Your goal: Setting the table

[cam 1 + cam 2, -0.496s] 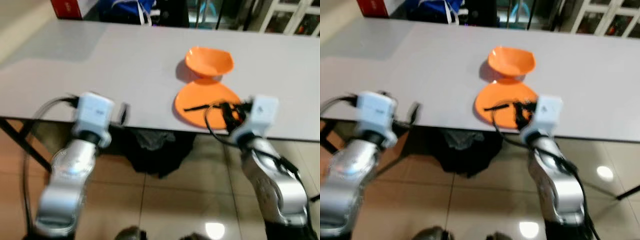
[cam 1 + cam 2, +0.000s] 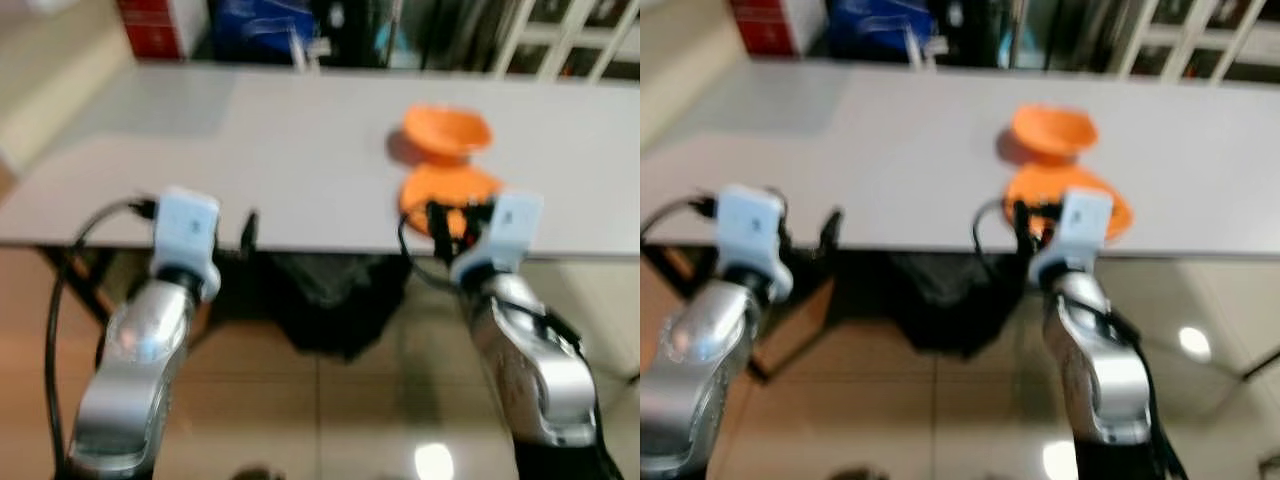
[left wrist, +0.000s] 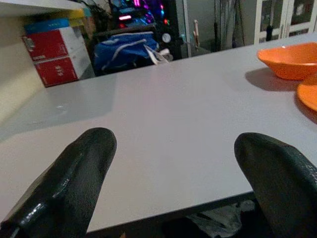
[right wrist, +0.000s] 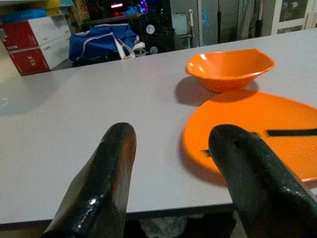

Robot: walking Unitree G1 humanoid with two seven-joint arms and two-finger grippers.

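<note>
Retreated: right tool (image 4: 171, 168), unclenched, faces orange plate (image 4: 257, 134) and bowl (image 4: 229, 68).

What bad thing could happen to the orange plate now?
The orange plate lies close to the table's near edge, so a bump from the open right gripper might push it off. The orange bowl sits just behind it and could get knocked too.

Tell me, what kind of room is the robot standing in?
Probably a room in a home that doubles as storage. A long grey table holds a shallow orange bowl and a flat orange plate, while red and white cardboard boxes and a blue bag sit behind it.
</note>
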